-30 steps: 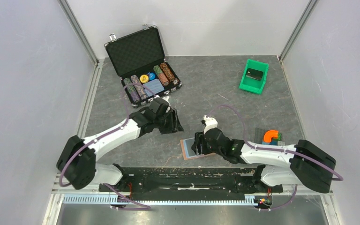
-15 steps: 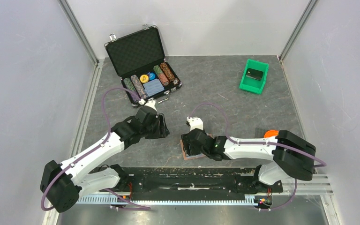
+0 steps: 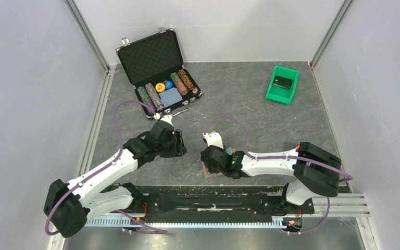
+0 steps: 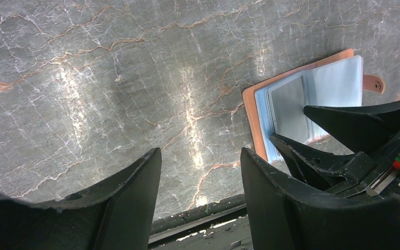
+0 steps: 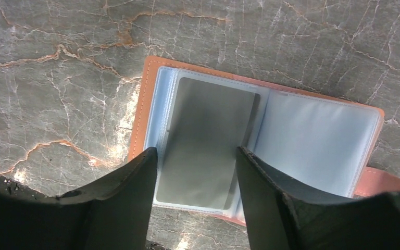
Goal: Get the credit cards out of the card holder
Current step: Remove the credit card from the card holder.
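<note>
The flat orange-brown bifold card holder (image 5: 145,104) with pale blue plastic lining lies spread open on the grey marbled tabletop (image 3: 250,112), close to the near edge and in front of the arm bases. In the right wrist view, a thin dark grey rectangular credit card (image 5: 211,114) sits inside the clear sleeve on the page towards the left of that picture. The other page shows only pale blue plastic, and a small brown strap tab (image 5: 388,183) sticks out at its far corner.

The right gripper (image 5: 195,156) hangs directly over the card holder with its jaws parted, one black finger on each side of the credit card and nothing grasped. Whether the fingertips touch the plastic cannot be told.

The left gripper (image 4: 200,156) hovers just beside the card holder over bare tabletop, its jaws apart and holding nothing.

At the far left, well apart, stands an open black hard case (image 3: 151,57) filled with rows of coloured poker chips (image 3: 166,88). At the far right, a small green plastic bin (image 3: 274,92) holds a black block (image 3: 283,82).
</note>
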